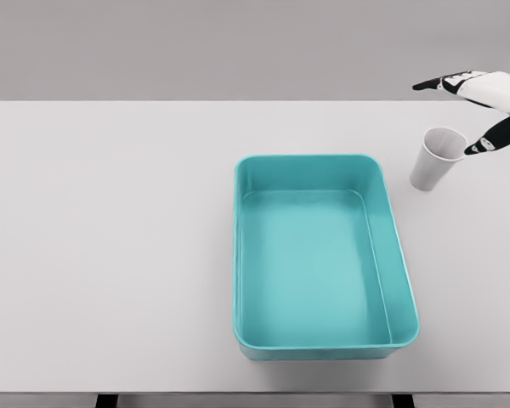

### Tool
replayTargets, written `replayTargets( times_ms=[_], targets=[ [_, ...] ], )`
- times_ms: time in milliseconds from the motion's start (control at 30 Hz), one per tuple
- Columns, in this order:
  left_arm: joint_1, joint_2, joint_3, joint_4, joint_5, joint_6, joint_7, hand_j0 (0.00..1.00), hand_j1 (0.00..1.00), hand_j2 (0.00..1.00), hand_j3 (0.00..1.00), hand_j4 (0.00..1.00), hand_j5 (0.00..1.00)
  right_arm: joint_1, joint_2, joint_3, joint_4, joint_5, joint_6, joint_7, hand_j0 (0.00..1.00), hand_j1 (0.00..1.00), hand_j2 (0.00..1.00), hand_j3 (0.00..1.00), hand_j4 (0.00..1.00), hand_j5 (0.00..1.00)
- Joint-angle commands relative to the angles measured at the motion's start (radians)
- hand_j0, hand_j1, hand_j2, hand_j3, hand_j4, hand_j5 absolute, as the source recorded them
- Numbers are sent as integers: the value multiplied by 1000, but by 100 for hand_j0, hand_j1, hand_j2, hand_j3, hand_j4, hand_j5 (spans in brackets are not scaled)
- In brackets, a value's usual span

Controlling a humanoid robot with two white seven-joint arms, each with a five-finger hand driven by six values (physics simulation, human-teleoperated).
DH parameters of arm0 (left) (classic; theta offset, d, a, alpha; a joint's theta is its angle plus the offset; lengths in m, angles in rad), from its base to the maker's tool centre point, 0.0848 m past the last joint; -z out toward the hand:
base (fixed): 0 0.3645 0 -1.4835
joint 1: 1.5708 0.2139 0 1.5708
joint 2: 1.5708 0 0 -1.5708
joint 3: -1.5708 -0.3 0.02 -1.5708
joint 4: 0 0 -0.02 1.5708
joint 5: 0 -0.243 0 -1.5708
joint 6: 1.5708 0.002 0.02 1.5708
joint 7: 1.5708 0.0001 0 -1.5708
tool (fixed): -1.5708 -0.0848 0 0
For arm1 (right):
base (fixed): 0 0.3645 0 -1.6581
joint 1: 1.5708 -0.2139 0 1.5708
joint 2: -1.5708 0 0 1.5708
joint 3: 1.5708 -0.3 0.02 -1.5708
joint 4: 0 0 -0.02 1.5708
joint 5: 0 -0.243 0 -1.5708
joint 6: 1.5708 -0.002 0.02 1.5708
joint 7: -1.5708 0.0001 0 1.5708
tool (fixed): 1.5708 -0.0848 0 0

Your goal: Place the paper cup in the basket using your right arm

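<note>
Fingers [484, 143] of the right hand [493, 106] are spread open and hold nothing: the upper dark-tipped ones reach out to the left above, and a lower one points down-left with its tip just beside the rim of the paper cup [435, 158]; whether it touches the rim cannot be told from the head view. The cup stands on the white counter [110, 255], mouth up and leaning a little so that the opening faces up and to the right, toward the hand. It sits off the far right corner of the teal basket [323, 255], near it but apart, and the basket has nothing in it. The left arm is out of view

Judging by its look, the cup should be very light and thin-walled, so it would tip or skid away from a sideways nudge and would crush under a hard squeeze. Its wall is probably smooth and tapers toward the base, so a grip low down could let it slide upward out of the hand. The better hold is likely around the upper half, just under the stiffer rolled rim, with the thumb on one side and the others opposite, closing gently and evenly. Lifting should need little force; keeping it upright over the basket wall matters more
</note>
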Motion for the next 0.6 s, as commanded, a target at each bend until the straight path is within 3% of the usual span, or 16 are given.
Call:
replayTargets(
  times_ms=[0,100,133,167,233,300,333,467,567],
  targets=[
    [0,0,0,0,0,0,0,100,100,100,100,100,100,-2,1,0,-8,-2,2,0,100,100,100,100,100,100],
    [0,0,0,0,0,0,0,100,100,100,100,100,100,0,-4,0,-22,3,5,0,100,100,100,100,100,100],
    [0,0,0,0,0,0,0,100,100,100,100,100,100,0,-7,-5,2,-3,5,0,100,100,100,100,100,100],
    [0,0,0,0,0,0,0,100,100,100,100,100,100,0,-12,-19,85,-20,2,0,100,100,100,100,100,100],
    [0,0,0,0,0,0,0,100,100,100,100,100,100,3,1,-25,284,-353,-33,0,100,100,100,100,100,100],
    [0,0,0,0,0,0,0,100,100,100,100,100,100,3,65,-29,440,-549,-90,0,100,100,100,100,100,100],
    [0,0,0,0,0,0,0,100,100,100,100,100,100,6,71,-29,475,-611,-98,0,100,100,100,100,100,100],
    [0,0,0,0,0,0,0,100,100,100,100,100,100,18,159,-26,616,-632,-99,0,100,100,100,100,100,100],
    [0,0,0,0,0,0,0,100,100,100,100,100,100,58,163,-23,631,-623,-103,0,100,100,100,100,100,100]
  ],
)
